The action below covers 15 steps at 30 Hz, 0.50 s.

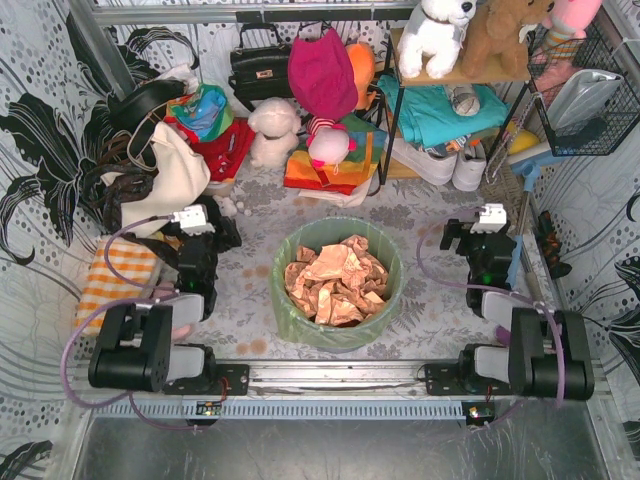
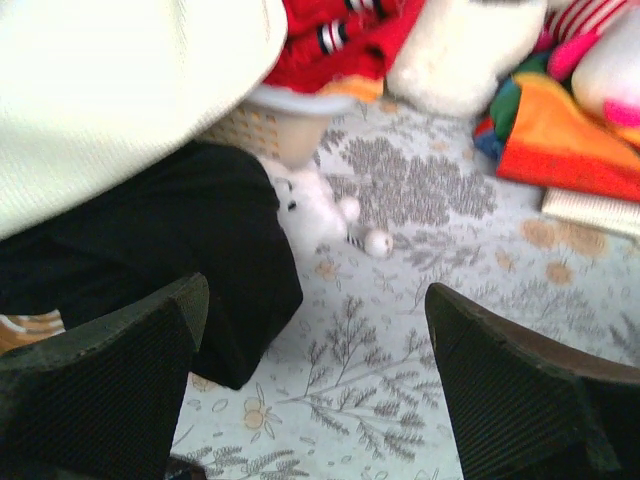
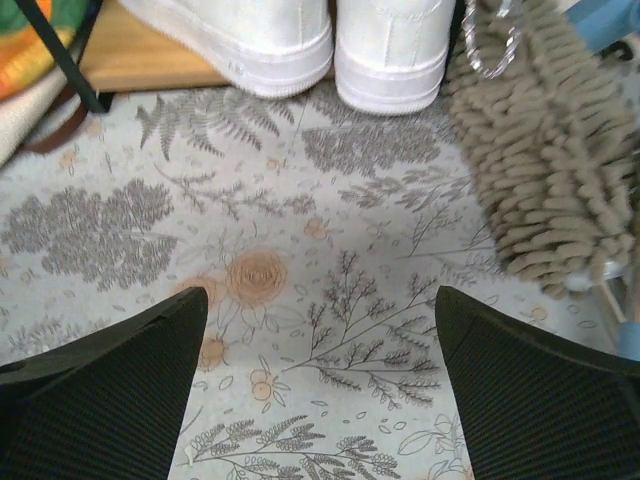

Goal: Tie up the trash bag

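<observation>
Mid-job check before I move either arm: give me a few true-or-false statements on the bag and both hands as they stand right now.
1. The trash bag stands with its mouth open, untied. True.
2. The left hand grips the bag's rim. False: it is open, holds nothing and is apart from the bag.
3. The bag holds crumpled brown paper. True.
4. The right hand is shut on the bag. False: it is open over the tablecloth, facing white sneakers.
</observation>
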Motion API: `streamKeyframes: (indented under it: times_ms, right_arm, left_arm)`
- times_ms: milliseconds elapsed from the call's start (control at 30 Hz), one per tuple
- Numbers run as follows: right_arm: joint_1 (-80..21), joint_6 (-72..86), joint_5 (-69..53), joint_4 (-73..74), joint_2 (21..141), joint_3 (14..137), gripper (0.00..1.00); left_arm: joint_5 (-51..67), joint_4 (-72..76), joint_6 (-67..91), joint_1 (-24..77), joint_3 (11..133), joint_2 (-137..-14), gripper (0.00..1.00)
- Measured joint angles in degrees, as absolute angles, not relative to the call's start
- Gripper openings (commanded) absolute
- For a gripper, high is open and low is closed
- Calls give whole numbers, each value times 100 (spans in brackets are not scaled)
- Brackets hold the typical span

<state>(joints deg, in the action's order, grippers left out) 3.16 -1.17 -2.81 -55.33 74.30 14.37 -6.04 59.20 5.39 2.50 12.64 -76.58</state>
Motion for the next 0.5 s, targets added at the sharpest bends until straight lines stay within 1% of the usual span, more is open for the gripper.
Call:
streamKeyframes:
  times_ms: [233,333,500]
  right_arm:
    - [320,484,78,-3489,6075,2091,97]
    - [320,858,156,-2276,5776,2788,97]
    - [320,1304,-14,-316,5682,4289,97]
  left_arm:
    - [-1391,4025,825,790,2064,-6449,98]
    - [-1540,3030,1125,954,2622,-6066,98]
    - [-1516,1284,1769,1011,3642,-5693,98]
